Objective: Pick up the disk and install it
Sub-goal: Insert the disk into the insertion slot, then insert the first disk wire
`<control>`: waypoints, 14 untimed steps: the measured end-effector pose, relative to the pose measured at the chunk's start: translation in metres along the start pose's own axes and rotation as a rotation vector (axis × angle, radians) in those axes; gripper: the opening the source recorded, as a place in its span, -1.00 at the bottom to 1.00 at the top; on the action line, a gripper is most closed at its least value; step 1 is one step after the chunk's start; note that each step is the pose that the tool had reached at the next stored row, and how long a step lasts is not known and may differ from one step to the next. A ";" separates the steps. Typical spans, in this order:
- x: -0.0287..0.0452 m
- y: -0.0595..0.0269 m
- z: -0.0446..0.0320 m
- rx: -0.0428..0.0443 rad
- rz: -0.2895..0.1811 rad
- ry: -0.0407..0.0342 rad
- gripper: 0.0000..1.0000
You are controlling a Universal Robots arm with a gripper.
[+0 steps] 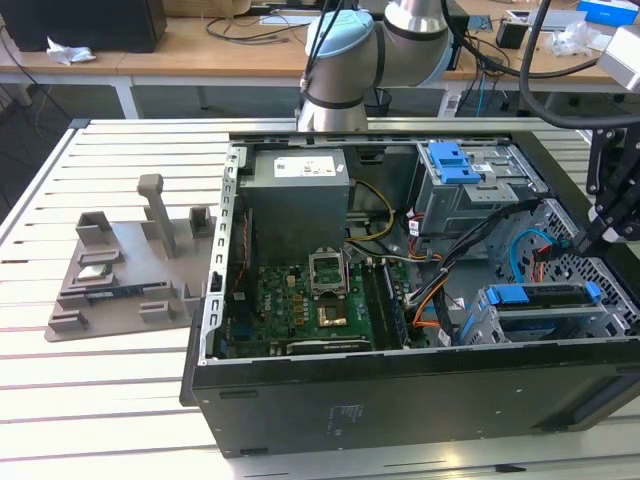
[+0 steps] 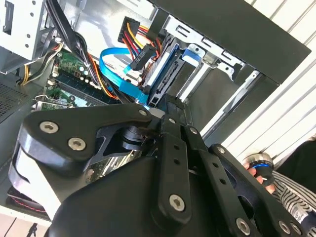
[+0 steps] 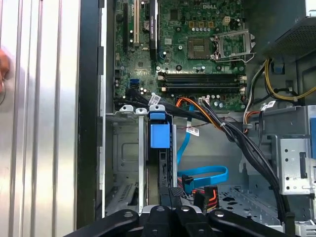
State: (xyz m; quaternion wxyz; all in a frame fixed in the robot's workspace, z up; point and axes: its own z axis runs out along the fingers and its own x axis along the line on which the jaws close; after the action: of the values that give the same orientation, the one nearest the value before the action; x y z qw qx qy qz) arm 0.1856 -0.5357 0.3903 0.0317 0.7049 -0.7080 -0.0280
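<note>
We are holding our pincer [image 3: 171, 191], fingers together, just at the end of the disk [image 1: 545, 297], which is sitting in the drive cage [image 1: 478, 325] of the case [image 1: 400, 400]

A white slatted metal surface [image 1: 100, 400] takes up the lower and left parts of the exterior view. Its long ribs catch soft, even light, with only faint shadows. Along the top of the frame stands a wooden desk [image 1: 200, 50] on white legs [image 1: 125, 98], strewn with dark cables [image 1: 250, 25]. A black box [image 1: 85, 22] sits at the frame's upper left. Beneath the desk the floor [image 1: 30, 115] is dark.
</note>
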 end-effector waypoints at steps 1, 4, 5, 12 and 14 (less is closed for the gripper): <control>0.0001 -0.0001 0.0000 0.0000 0.000 0.0000 -0.79; 0.0000 -0.0001 0.0000 0.0000 0.000 0.0000 -0.79; 0.0000 -0.0001 0.0000 0.0000 0.000 0.0001 -0.79; 0.0000 -0.0003 -0.0001 0.0000 0.000 0.0001 -0.79; 0.0000 -0.0004 -0.0001 0.0000 0.000 0.0001 -0.79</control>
State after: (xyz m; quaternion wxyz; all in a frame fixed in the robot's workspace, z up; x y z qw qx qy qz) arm 0.1860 -0.5358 0.3904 0.0317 0.7049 -0.7080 -0.0280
